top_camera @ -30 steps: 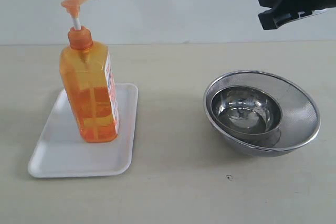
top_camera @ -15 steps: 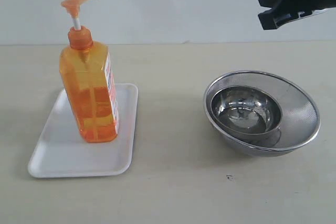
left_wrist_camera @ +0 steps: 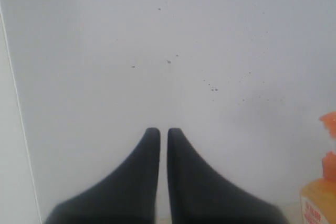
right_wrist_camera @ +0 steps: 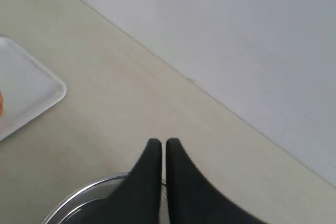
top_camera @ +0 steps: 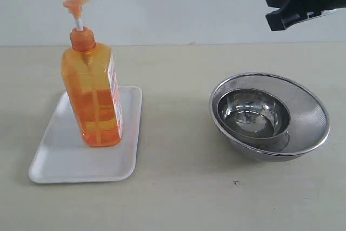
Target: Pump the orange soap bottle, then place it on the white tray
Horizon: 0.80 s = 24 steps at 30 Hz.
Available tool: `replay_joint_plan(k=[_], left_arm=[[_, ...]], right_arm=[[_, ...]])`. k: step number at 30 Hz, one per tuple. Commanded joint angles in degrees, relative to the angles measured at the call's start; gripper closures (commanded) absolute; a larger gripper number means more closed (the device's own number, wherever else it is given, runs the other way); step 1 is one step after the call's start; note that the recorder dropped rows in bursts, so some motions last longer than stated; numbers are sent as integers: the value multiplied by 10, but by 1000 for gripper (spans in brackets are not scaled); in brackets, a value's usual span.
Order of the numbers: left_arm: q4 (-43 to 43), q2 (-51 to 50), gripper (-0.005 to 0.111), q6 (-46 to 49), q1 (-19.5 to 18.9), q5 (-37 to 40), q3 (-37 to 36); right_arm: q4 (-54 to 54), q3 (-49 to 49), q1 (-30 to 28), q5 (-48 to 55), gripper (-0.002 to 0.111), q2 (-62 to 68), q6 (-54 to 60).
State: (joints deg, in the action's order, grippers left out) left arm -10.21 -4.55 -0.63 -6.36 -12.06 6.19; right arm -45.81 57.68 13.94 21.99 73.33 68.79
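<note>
Over the last second I see no change: the soap bottle (top_camera: 93, 98), the tray (top_camera: 65, 160) and my right arm sit exactly where they were. To me, that stillness means the work is over rather than paused mid-move.

The soap bottle stands upright on the tray, at the left of the table (top_camera: 178, 187), toward the tray's far end. Its base is fully inside the rim and nothing touches it. The pump head is up on its stem. I cannot tell from here whether the pump has been pressed, but the placing step looks done.

My left hand (left_wrist_camera: 159, 130) is out of the wide view. Its own camera shows the two fingers together with nothing between them, pointing at a plain pale wall, with the bottle just at the edge of the picture. My right hand (right_wrist_camera: 160, 142) hangs high at the far right, its fingers also together and empty, above the steel bowl (top_camera: 251, 113) that sits inside a wider mesh strainer (top_camera: 311, 117). Both lie well apart from the tray.

I judge that no further reach is needed, and the bottle looks steady enough to leave alone.
</note>
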Motion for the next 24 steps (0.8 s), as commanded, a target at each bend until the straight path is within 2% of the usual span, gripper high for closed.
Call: replay_joint_plan(k=[1, 14, 21, 24], left_arm=[[29, 4, 102, 25, 3, 14, -4], [23, 4, 102, -19, 3, 29, -4], [23, 4, 102, -71, 3, 110, -10], [23, 12, 102, -71, 3, 121, -32]], right_arm=[[-3, -1, -2, 0, 108, -6, 0], [-3, -1, -2, -3, 108, -6, 0], [-3, -1, -2, -3, 108, -6, 0], [-3, -1, -2, -3, 108, -6, 0]])
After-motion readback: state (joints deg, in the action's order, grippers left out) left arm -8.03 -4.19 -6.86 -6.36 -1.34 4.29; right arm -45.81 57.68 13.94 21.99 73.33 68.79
